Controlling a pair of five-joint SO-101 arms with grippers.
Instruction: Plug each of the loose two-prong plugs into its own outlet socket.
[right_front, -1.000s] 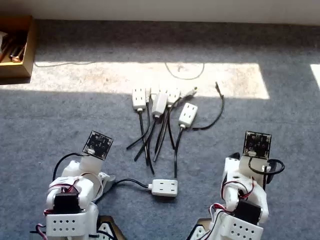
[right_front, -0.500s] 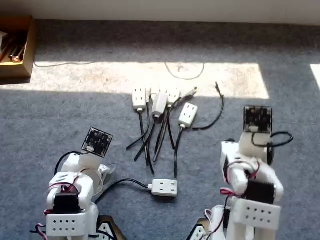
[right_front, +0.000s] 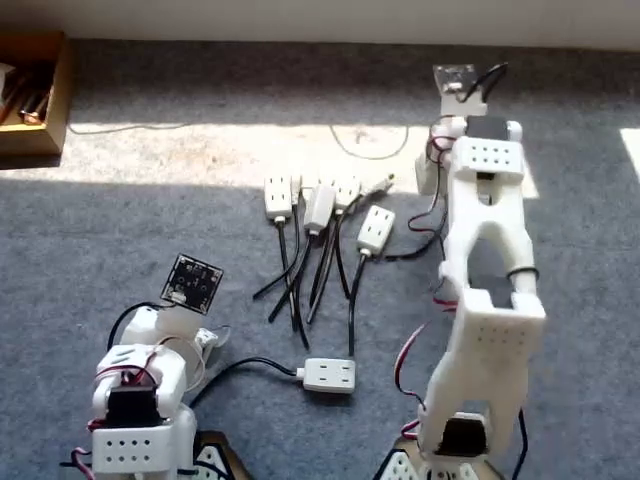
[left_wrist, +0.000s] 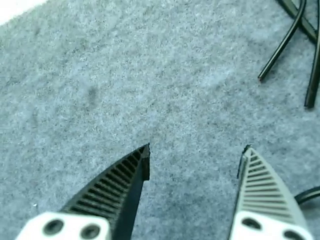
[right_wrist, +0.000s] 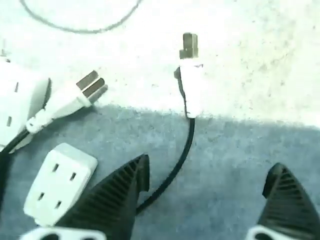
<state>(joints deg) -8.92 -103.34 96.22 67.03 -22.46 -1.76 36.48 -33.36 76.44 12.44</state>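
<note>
The right tool (right_wrist: 210, 162) hangs wide open over the grey carpet (right_wrist: 235, 145). A loose two-prong plug (right_wrist: 190, 82) on a black cord lies just past its tips, with a second plug (right_wrist: 75, 97) and a white outlet socket (right_wrist: 59, 184) off to one side. The left tool (left_wrist: 196, 149) is also spread wide, near black cords (left_wrist: 286, 42).

Right arm (right_front: 487, 250) now outstretched, hand (right_wrist: 209, 167) over loose plug (right_wrist: 190, 80).
</note>
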